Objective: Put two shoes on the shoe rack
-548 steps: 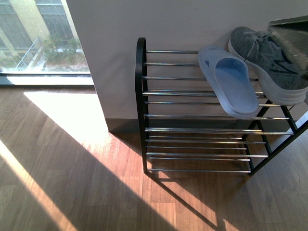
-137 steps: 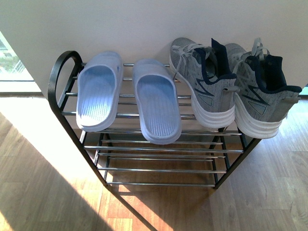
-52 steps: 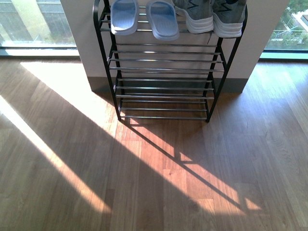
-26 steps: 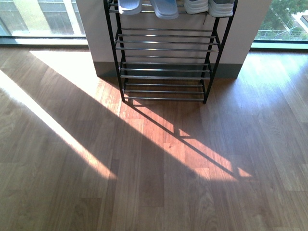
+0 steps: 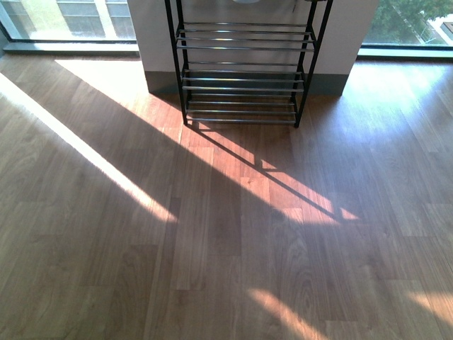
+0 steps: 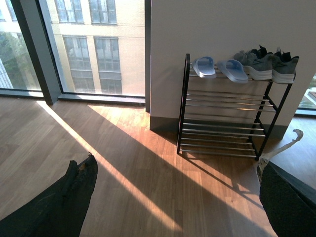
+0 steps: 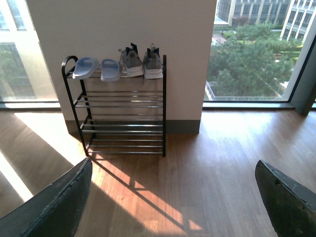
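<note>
Both sneakers side by side on rack top shelf, slippers at their 9 o'clock; both claws spread wide, gripping nothing.

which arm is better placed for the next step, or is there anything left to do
Neither. Both grey sneakers already sit side by side on the shoe rack's top tier, beside the blue slippers. Both wrist views show the rack from a distance, with open, empty grippers. No further grasp looks needed.
</note>
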